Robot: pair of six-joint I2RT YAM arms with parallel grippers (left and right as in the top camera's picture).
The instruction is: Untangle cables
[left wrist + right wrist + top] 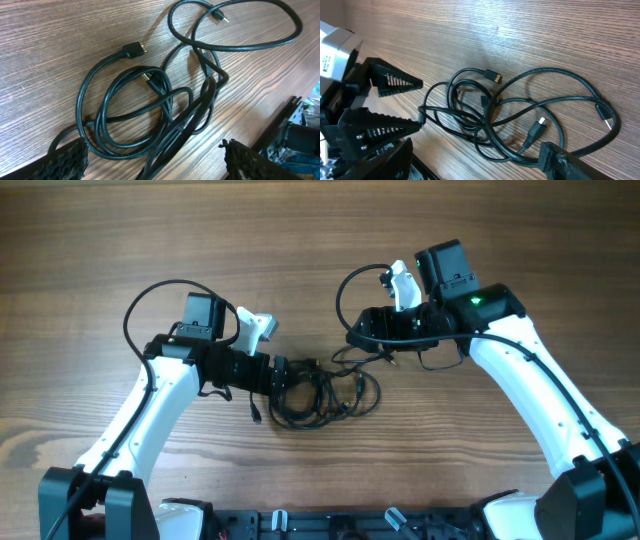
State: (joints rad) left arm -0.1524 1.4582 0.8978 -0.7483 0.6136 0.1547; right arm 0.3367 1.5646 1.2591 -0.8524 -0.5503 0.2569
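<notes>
The left gripper, black-fingered on a white-shelled arm, reaches in from the left side of the brown wood-grain desk. Its tip is at the left rim of the thin black cables. Its ribbed black fingers stand wide apart and grip nothing. In the left wrist view several strands run between them toward the camera, and whether any strand touches a pad cannot be told.

The cables lie as a loose heap of overlapping loops about the middle of the desk, a little toward the edge where the arm bases stand. A flat black plug rests on bare wood at the heap's outer side. A small pin plug lies inside a wide loop at the far end of the heap.

The right gripper, on a matching white arm, comes in from the desk's right side. It sits just past the heap's upper right rim, with thin strands trailing beneath it. Only one of its fingers shows clearly in the right wrist view, with a strand passing close beside it. Its fingers are spread, with nothing held between them.
</notes>
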